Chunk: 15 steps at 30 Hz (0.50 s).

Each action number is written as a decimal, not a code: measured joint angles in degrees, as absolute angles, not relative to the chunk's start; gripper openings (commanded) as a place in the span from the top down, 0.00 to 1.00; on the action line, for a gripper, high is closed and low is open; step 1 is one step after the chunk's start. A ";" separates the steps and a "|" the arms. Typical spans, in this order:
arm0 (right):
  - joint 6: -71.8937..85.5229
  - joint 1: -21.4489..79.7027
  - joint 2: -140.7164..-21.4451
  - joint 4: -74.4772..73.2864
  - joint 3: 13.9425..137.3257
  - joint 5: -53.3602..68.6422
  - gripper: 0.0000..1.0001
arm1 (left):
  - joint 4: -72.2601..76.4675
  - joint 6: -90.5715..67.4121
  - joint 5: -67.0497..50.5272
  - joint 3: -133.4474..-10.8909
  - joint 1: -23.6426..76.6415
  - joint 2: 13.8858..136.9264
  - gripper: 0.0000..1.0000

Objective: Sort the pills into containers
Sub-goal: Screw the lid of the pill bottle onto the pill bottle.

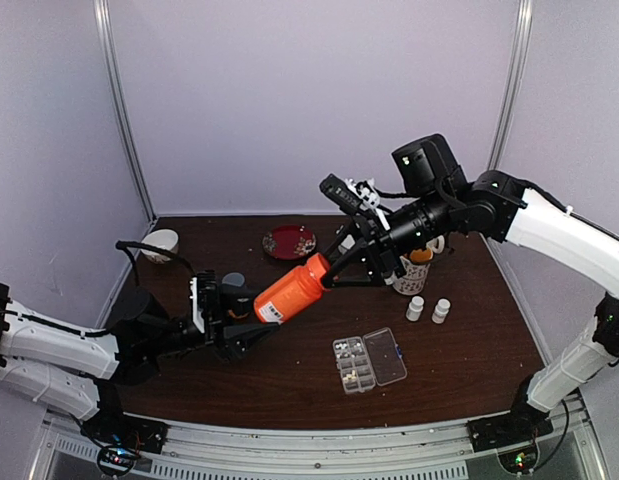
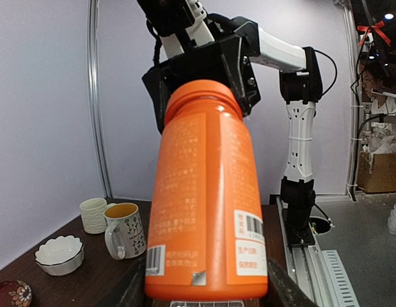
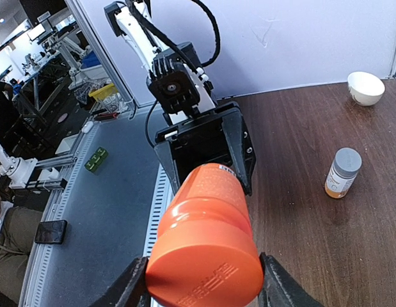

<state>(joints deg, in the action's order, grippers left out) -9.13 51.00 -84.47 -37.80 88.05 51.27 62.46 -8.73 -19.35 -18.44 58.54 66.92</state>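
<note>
An orange bottle (image 1: 291, 288) hangs tilted in the air over the table's middle, held at both ends. My left gripper (image 1: 251, 318) is shut on its base, the fingers (image 2: 284, 289) pressing either side of the labelled body (image 2: 207, 192). My right gripper (image 1: 334, 268) is shut on the orange cap (image 3: 204, 259), one finger (image 3: 130, 289) on each side. The clear pill box (image 1: 369, 362) lies on the table in front of them, lid (image 1: 389, 356) open to the right. Its containers (image 1: 354, 366) hold small whitish bits, too small to tell whether they are pills.
Two small white bottles (image 1: 415, 308) (image 1: 441, 311) stand right of the pill box. A patterned mug (image 1: 411, 275) sits behind them. A red plate (image 1: 289, 241) lies at the back, a white bowl (image 1: 161, 243) at the far left. A grey-capped bottle (image 3: 343, 173) stands near the left arm.
</note>
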 measured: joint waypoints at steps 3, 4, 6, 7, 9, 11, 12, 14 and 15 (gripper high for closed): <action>-10.20 51.55 -84.88 -38.72 88.64 51.24 0.71 | 62.48 -8.97 -19.97 -18.46 58.46 67.20 1.00; -10.55 51.83 -85.10 -38.96 88.79 51.22 0.71 | 62.48 -9.06 -20.25 -18.48 58.43 67.24 1.00; -11.35 52.16 -85.41 -39.35 88.88 51.22 0.71 | 62.39 -9.37 -20.73 -18.55 58.43 67.24 1.00; -11.94 52.23 -85.43 -39.48 88.92 51.20 0.72 | 62.33 -9.52 -20.86 -18.55 58.41 67.31 1.00; -13.41 52.31 -85.49 -40.01 88.95 51.07 0.74 | 62.33 -9.98 -21.28 -18.55 58.30 67.51 1.00; -15.79 52.51 -85.49 -40.56 88.95 50.74 0.74 | 62.22 -10.57 -21.76 -18.55 58.19 67.53 1.00; -17.19 52.62 -85.45 -40.56 88.88 50.54 0.74 | 62.06 -11.03 -22.00 -18.55 58.11 67.53 1.00; -20.88 52.77 -84.88 -40.21 88.01 50.19 0.73 | 62.00 -12.10 -22.72 -18.55 57.91 67.61 1.00; -22.79 52.82 -84.40 -40.07 87.29 50.06 0.72 | 62.00 -12.69 -23.35 -18.63 57.80 67.81 1.00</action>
